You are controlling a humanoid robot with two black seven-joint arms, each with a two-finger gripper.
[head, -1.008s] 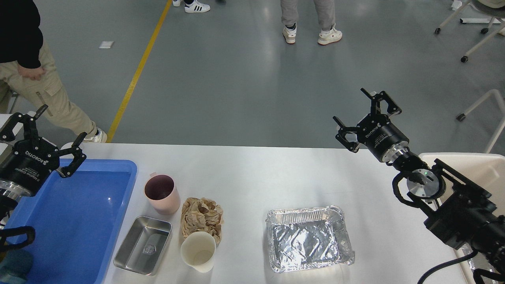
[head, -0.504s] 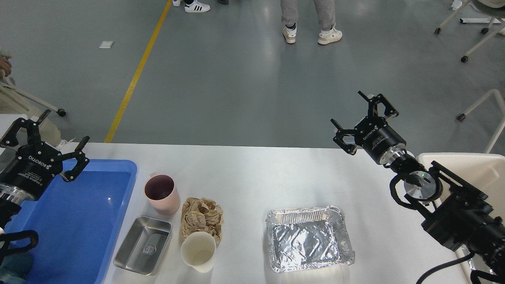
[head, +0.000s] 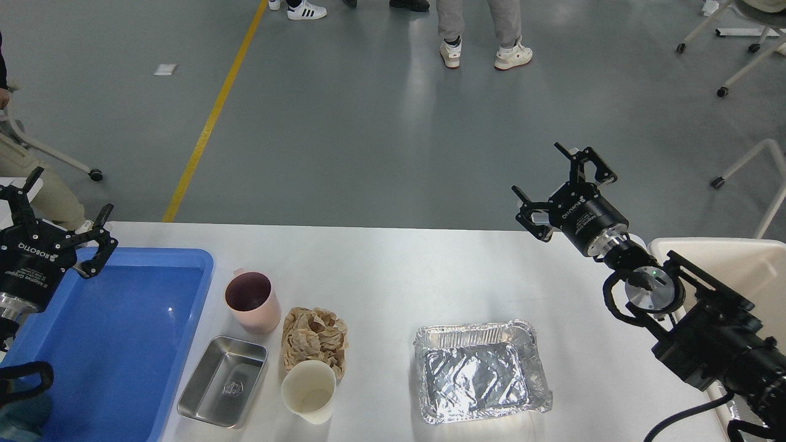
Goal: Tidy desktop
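Our left tool (head: pixel 61 212) hangs released, fingers spread, above the far left corner of the blue tray (head: pixel 116 344). Our right tool (head: pixel 556 184) is likewise released and holds nothing, raised past the far right edge of the worktop (head: pixel 381 270). The white worktop fills the lower field. On it, from left: the tray, a pink cup (head: pixel 250 302), a steel pan (head: pixel 223 380), crumpled brown paper (head: pixel 314 334) touching a cream paper cup (head: pixel 309 391), and a foil container (head: pixel 480 371). A cream bin (head: pixel 743 264) stands at right.
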